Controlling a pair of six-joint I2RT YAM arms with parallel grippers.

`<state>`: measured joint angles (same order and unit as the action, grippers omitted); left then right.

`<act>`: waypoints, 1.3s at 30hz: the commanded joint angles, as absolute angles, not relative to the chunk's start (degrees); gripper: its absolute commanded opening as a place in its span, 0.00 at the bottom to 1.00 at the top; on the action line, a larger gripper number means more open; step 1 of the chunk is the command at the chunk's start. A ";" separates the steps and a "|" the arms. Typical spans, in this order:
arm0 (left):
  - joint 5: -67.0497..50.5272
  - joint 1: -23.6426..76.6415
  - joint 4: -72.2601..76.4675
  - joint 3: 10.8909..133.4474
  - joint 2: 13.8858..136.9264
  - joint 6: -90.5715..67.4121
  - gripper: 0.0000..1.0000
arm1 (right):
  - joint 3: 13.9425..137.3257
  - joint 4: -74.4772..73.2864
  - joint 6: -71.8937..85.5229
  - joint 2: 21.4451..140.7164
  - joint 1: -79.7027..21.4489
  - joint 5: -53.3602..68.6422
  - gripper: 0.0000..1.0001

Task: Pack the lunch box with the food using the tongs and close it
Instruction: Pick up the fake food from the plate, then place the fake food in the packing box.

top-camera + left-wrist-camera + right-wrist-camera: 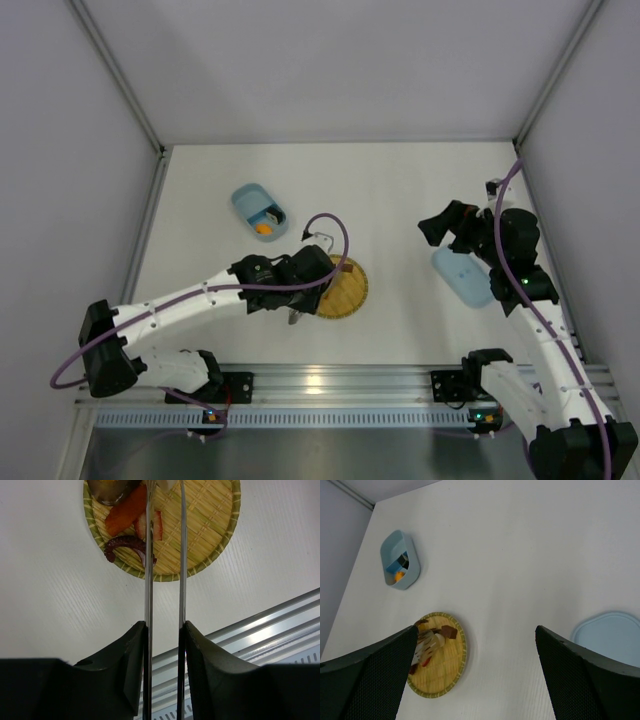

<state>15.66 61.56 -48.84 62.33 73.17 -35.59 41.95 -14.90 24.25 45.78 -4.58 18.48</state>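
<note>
Okay, left gripper (164, 627) is clamped on the tongs (148, 580), one finger pressed on the outside of each silver arm, with the arms squeezed close and a slim gap between them. In the left wrist view the tongs run toward 12 o'clock over the round yellow woven plate (210, 535). The tips are cut off by the frame edge, so can't tell if they pinch anything. The food here sits on the plate's 8 o'clock side: an orange stick (127, 512), a red-and-white slice (158, 525) just beside it, and a dark purple curled tentacle piece (122, 541) by the 7 o'clock rim. The left tong arm crosses the slice and the tentacle in this view. In the top view the left gripper hangs over the plate's 9 o'clock edge. The plate sits low centre on the white bench (400, 180), near the metal rail (340, 380). The lunch box (258, 210) is open, at 11 o'clock from the plate and well apart from it, with an orange piece (263, 229) and a dark piece (272, 214) at its 5 o'clock end. The lid (462, 277) lies flat on the bench at 3 o'clock from the plate, partly under the right arm. The right gripper (476, 628) has its fingers spread wide with nothing between them, held above the bench. Its camera shows the lid at 3 o'clock, the plate at 7 o'clock and the lunch box at 10 o'clock.
</note>
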 commanded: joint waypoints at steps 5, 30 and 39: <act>15.38 61.79 -46.76 62.58 73.48 -34.89 0.36 | 41.66 -13.36 23.12 44.74 -3.60 18.10 0.99; 30.29 61.52 -56.24 69.34 64.95 -40.07 0.30 | 41.49 -12.48 23.82 44.91 -3.69 18.46 0.99; 30.34 46.01 -53.97 69.09 64.34 -36.57 0.29 | 41.57 -12.13 23.91 45.26 -3.69 19.16 0.99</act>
